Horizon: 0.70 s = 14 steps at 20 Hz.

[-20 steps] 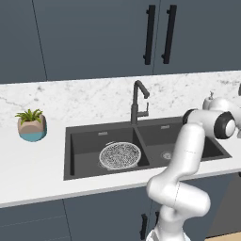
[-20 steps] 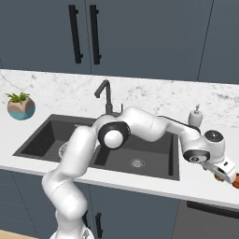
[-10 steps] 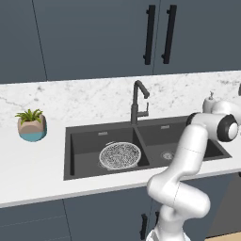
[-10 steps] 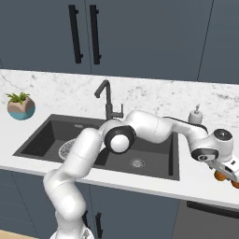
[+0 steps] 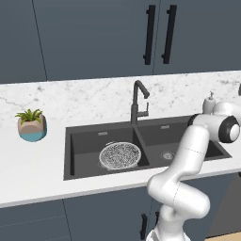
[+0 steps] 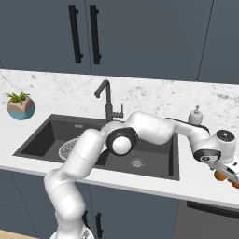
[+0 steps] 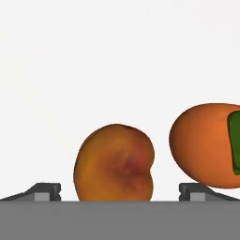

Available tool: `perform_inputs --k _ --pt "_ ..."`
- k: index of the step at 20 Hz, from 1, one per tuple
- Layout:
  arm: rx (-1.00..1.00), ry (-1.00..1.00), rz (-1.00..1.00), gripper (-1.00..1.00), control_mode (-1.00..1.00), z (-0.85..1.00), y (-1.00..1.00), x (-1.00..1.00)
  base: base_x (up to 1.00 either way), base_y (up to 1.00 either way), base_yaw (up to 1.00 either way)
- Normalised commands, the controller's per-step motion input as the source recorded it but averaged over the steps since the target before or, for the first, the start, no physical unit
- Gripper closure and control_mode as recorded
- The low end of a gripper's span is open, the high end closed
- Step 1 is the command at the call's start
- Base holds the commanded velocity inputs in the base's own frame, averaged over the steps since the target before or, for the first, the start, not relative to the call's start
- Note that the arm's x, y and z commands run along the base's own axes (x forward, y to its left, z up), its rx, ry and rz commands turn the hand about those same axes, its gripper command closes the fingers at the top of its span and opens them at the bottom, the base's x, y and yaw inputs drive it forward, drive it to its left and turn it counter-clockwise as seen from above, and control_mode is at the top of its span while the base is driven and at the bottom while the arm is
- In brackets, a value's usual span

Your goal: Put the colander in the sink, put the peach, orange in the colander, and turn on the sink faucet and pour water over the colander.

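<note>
Item: small round reddish-orange peach (image 7: 115,163), cleft lobes, blush patch facing me. Location: on the white marble worktop (image 6: 140,95), near its right front edge, past the right end of the sink. It sits between my fingertips (image 7: 44,191), centred in the gap.

Handling, as I judge it: light, soft-skinned, easily bruised, rounded enough to roll or squirt out of a hard pinch. Take it across the widest part of the body, pads on opposite cheeks, cleft clear of the pads, pressure modest.

Item: small round yellow-orange orange (image 7: 206,145) with a green patch, just beside the peach, on the side of one finger. I judge it firmer and pebblier. Risk: that finger may nudge it as I descend.

Item: my end effector (image 6: 227,171). State: released, jaws spread wide, nothing between the pads yet but air around the peach.

Item: white wire-mesh colander (image 5: 120,155), lying in the left basin of the dark grey rectangular double-basin sink (image 5: 70,155). Light, rigid, holding no fruit.

Item: tall thin black sink faucet (image 5: 137,101), at the sink's back edge, no water running.
</note>
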Motion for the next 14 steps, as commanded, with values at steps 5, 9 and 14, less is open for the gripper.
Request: perform_inputs --k 5,9,14 --pt "0.0 0.02 0.0 -1.0 -1.0 -0.09 0.0 0.0 0.0 0.0 0.0" --pt "0.0 0.01 0.0 -1.0 -1.0 -0.1 0.0 0.0 0.0 0.0 0.0" --pt "0.0 0.0 0.0 -1.0 -1.0 -0.1 0.0 0.0 0.0 0.0 0.0"
